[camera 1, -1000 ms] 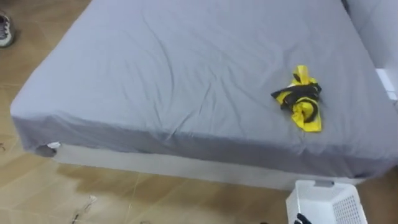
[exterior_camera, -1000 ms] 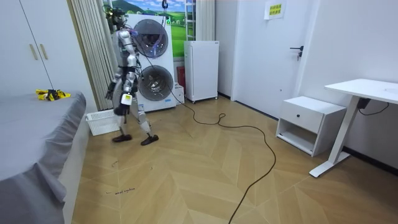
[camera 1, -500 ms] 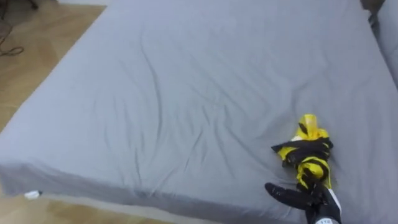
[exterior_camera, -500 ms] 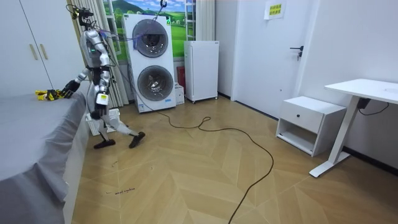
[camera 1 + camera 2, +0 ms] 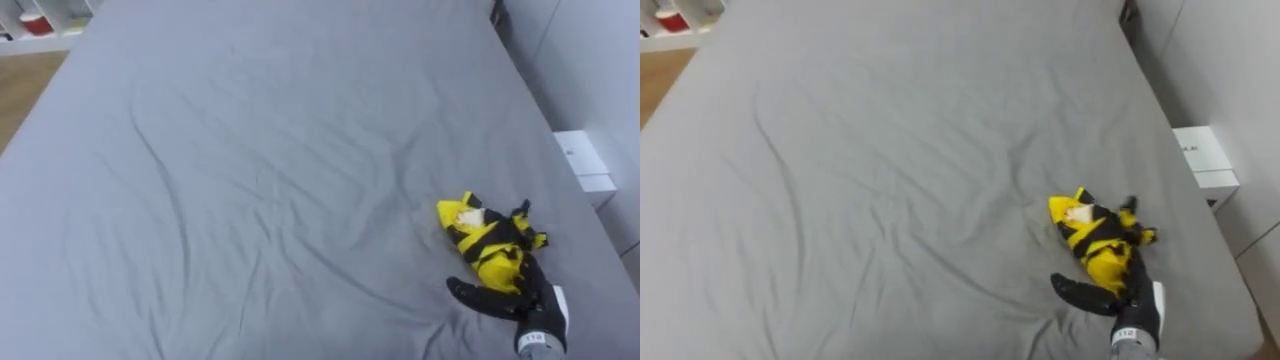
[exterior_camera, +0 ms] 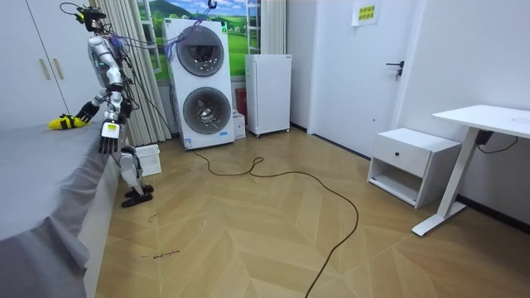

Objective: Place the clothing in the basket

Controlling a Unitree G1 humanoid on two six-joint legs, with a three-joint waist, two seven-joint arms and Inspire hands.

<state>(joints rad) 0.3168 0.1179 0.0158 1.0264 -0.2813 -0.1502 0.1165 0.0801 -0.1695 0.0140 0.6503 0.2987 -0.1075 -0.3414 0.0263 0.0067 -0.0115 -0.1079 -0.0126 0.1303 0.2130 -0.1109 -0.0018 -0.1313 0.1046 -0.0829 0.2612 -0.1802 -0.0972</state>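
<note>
A crumpled yellow-and-black garment [image 5: 487,243] [image 5: 1092,238] lies on the grey bed sheet [image 5: 250,180], toward the bed's right edge. My right hand [image 5: 518,303] [image 5: 1127,297] comes in from the lower right and rests open on the garment's near end, thumb spread out to the left. In the room view I stand bent over the bed's side, right arm stretched to the garment [image 6: 60,123]. My left hand [image 6: 107,141] hangs by my hip. The white basket [image 6: 147,159] stands on the floor behind my legs.
A white bedside unit [image 5: 577,162] stands beyond the bed's right edge. Wood floor [image 5: 25,85] shows at the upper left. In the room view a stacked washer and dryer [image 6: 197,83] stand behind me, and a dark cable [image 6: 281,178] crosses the floor.
I have walked from the washing machines to the bedside and leaned over it. My right hand has come in and settled on the garment; the basket is now behind me.
</note>
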